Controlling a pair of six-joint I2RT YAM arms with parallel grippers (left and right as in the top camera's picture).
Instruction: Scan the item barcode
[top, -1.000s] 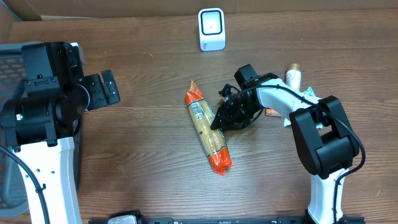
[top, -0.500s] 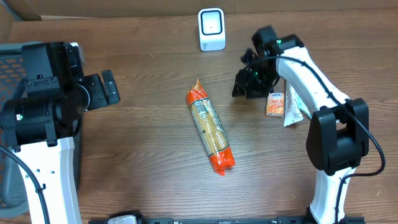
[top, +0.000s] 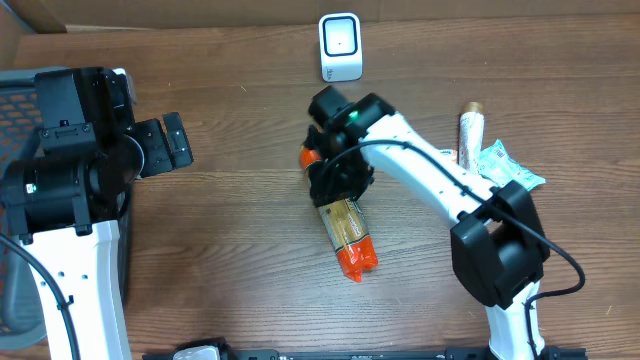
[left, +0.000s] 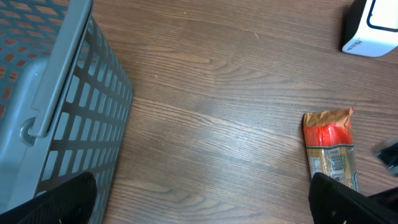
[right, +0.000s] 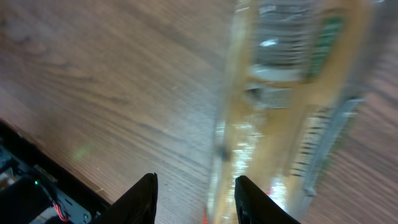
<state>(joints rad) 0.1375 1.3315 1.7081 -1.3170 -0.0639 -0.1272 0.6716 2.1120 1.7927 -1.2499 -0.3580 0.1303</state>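
Overhead: right hand (top: 337, 183) back over pasta packet (top: 346, 228), half-open, nothing held; left hand (top: 178, 143) wide, idle; grasp comes next.

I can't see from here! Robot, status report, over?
Left gripper open, parked beside basket. Right gripper open, low over the orange package, view blurry. Nothing between package and scanner. Over.

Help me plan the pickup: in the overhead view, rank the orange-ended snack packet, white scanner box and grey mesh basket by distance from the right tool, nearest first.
1. Orange-ended snack packet, directly under the right tool.
2. White scanner box, at the table's back middle.
3. Grey mesh basket, far left.
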